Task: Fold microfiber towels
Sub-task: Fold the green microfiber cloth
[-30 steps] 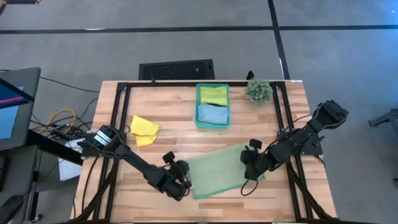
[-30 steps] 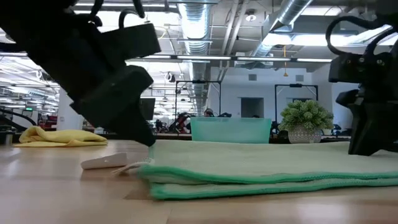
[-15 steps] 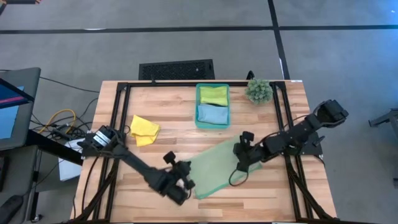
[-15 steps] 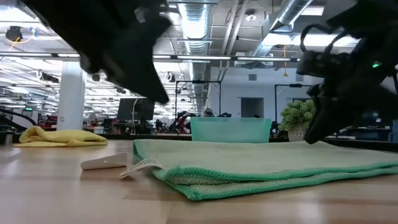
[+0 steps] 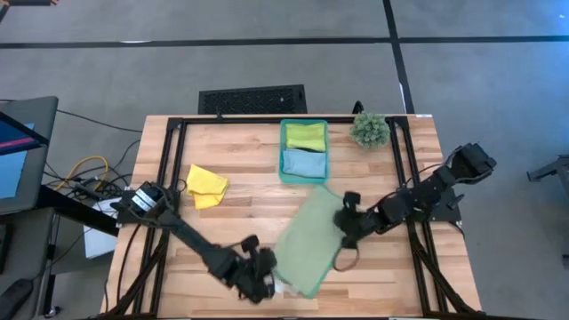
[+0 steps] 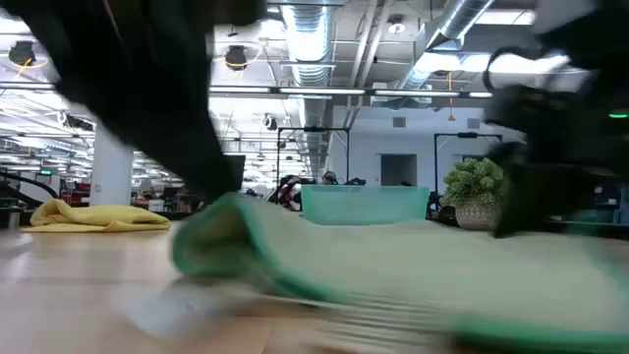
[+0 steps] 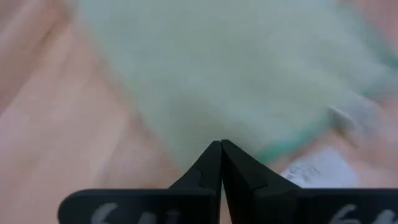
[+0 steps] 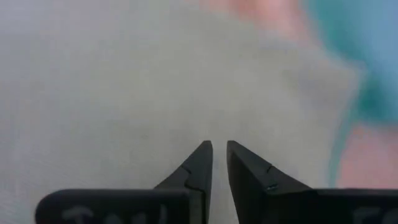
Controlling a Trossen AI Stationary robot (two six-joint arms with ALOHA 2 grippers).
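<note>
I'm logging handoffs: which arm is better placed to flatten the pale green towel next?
Probably the right: the right gripper sits at the pale green towel by its broad middle, while the left gripper is at its near corner.

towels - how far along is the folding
Two towels, lime and blue, already sit in the teal bin. The pale green towel is mid-fold between the left gripper and right gripper. The yellow towel lies crumpled and untouched, so it is left.
</note>
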